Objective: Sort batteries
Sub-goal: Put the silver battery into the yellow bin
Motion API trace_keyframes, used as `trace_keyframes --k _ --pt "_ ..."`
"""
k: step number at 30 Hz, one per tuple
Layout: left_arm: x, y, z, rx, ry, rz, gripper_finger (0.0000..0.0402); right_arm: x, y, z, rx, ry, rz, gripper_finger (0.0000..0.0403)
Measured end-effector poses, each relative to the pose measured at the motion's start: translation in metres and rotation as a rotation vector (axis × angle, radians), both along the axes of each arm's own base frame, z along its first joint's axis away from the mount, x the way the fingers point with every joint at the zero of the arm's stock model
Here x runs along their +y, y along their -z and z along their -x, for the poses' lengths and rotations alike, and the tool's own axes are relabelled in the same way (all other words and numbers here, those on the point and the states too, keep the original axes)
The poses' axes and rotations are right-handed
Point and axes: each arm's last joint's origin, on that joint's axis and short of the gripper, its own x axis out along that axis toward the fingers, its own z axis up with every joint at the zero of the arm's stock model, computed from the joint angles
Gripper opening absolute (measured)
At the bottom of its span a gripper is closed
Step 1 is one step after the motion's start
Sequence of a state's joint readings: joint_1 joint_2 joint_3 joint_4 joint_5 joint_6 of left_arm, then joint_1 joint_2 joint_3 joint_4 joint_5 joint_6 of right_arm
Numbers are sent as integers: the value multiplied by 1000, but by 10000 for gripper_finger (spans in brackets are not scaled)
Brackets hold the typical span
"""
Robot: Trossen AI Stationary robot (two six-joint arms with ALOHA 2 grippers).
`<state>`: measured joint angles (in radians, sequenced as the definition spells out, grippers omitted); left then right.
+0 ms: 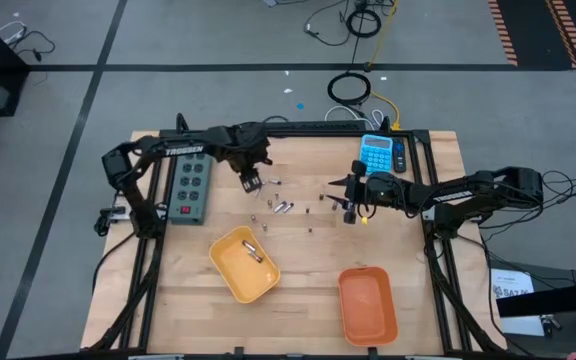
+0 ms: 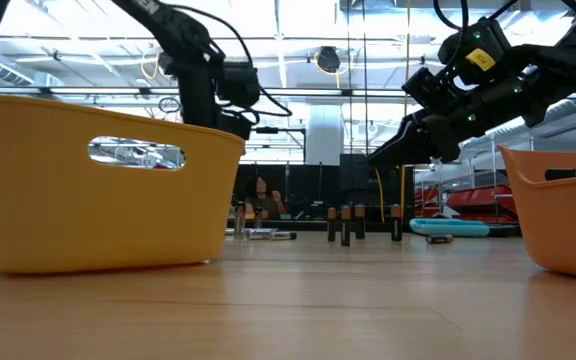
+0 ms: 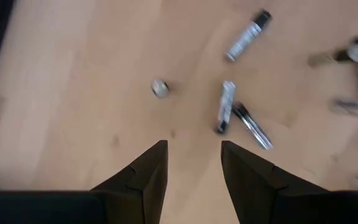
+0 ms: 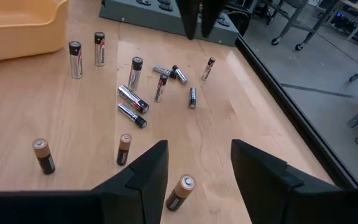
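Note:
Several small batteries point(image 1: 280, 206) are scattered on the wooden table between the two arms, some lying and some upright; the right wrist view shows silvery ones point(image 4: 132, 98) and brown copper-topped ones point(image 4: 124, 149). Two batteries lie in the yellow tray point(image 1: 230, 275). My left gripper point(image 1: 251, 181) hovers open above the far-left end of the scatter, over lying batteries point(image 3: 225, 106). My right gripper point(image 1: 351, 207) is open at the right end and raised off the table point(image 2: 393, 150). A brown battery point(image 4: 180, 191) shows between its fingers, below them.
An orange tray point(image 1: 368, 305) sits near the table's front right, right of the yellow tray. A grey power strip point(image 1: 190, 187) lies at the left and a blue calculator point(image 1: 380, 152) at the far right. A person point(image 2: 261, 195) shows in the room behind.

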<state>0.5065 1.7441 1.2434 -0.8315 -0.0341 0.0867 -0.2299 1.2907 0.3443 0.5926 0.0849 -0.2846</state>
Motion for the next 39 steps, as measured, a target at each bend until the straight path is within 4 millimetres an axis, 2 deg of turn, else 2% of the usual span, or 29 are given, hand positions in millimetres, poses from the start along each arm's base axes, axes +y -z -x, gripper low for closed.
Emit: trace_keyframes --k 7,13,17,24,30,36,39 --pt "22 20 -1 6 6 -6 163 -5 1 2 16 22 4 166" --pt "27 35 -5 16 21 22 212 -7 1 3 12 37 -11 166" --pt "28 39 -7 20 47 18 247 -7 2 3 9 42 -23 166" --pt "34 37 -12 -40 68 -30 254 -8 2 3 13 58 -26 166" --pt "39 39 -11 -61 56 -10 216 -8 2 3 18 61 -26 166" --pt "40 39 -13 -84 59 -19 148 -8 3 3 21 61 -27 166" --pt "39 41 -13 -92 66 13 101 -8 3 3 21 61 -26 166"
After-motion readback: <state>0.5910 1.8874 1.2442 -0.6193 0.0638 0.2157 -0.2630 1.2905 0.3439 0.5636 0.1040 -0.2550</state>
